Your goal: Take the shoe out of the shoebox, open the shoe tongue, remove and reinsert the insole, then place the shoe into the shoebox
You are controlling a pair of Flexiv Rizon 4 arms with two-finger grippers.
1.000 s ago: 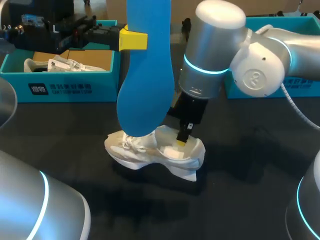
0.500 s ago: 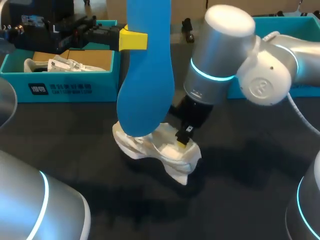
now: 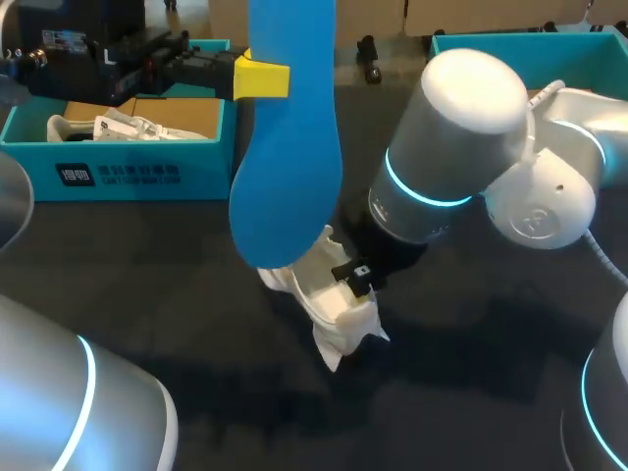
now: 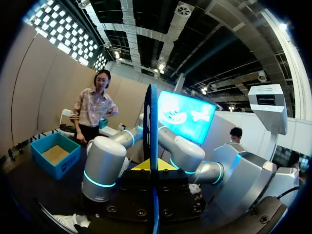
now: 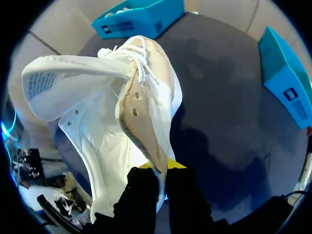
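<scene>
Currently, the left end effector (image 3: 262, 78) clamps the blue insole (image 3: 285, 147) upright, long axis vertical. The right end effector (image 5: 157, 170) grips the white shoe (image 3: 329, 304) by its rim over the counter (image 3: 147, 294), toe toward the insole.

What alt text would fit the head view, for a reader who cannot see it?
The right hand grips the edge of a tilted white shoe at the middle of the dark table. The left hand holds a blue insole upright over the shoe. An open blue shoebox stands behind, at the left.
</scene>
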